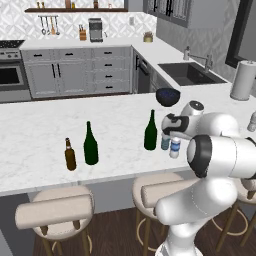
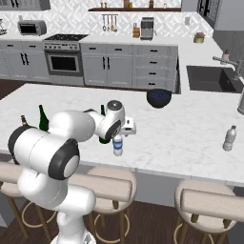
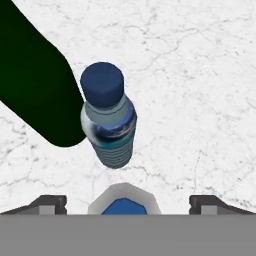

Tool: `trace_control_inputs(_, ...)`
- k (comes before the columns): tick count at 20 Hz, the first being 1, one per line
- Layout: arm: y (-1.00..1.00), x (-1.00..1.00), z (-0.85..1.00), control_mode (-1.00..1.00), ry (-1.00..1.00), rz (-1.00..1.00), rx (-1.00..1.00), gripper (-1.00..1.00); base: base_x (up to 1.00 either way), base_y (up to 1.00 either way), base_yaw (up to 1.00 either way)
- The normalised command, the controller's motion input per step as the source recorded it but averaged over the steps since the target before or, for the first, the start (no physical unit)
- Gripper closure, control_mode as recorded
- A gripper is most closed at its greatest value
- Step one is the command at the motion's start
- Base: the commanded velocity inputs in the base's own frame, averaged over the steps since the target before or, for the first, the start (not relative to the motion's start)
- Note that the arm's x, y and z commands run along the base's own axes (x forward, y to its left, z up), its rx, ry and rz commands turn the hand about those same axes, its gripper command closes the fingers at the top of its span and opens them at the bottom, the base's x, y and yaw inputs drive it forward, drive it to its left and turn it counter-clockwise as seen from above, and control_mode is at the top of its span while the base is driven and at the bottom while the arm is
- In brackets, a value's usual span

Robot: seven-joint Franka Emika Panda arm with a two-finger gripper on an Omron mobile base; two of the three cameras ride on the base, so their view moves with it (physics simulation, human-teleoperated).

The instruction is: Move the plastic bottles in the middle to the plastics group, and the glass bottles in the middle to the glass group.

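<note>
On the marble counter (image 1: 45, 125), just right of the tall green wine bottle (image 1: 150, 131), I find the two small water bottles standing upright side by side. My gripper (image 3: 128, 204) hangs directly above the nearer one, the clear ribbed bottle with blue label (image 1: 175, 147), fingers spread wide to either side of its cap (nothing held). The bluish-teal bottle (image 3: 109, 122), ribbed translucent plastic, stands just beyond it, touching or nearly touching the green glass.
</note>
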Motion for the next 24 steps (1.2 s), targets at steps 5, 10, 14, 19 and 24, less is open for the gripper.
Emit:
trace_control_inputs(5,-0.11,-0.10,-0.16,-1.00,0.00,0.00,0.00,1.00,0.00,0.00,0.00)
trace_control_inputs(10,-0.01,-0.20,-0.17,-1.00,0.00,0.00,0.00,1.00,0.00,0.00,0.00)
trace_control_inputs(14,0.00,-0.32,0.15,-1.00,0.00,0.00,0.05,1.00,0.00,0.00,0.00)
trace_control_inputs(19,0.01,-0.46,0.50,-1.00,0.00,0.00,0.01,1.00,0.00,0.00,0.00)
trace_control_inputs(24,0.08,-0.46,0.56,-1.00,0.00,0.00,0.00,1.00,0.00,0.00,0.00)
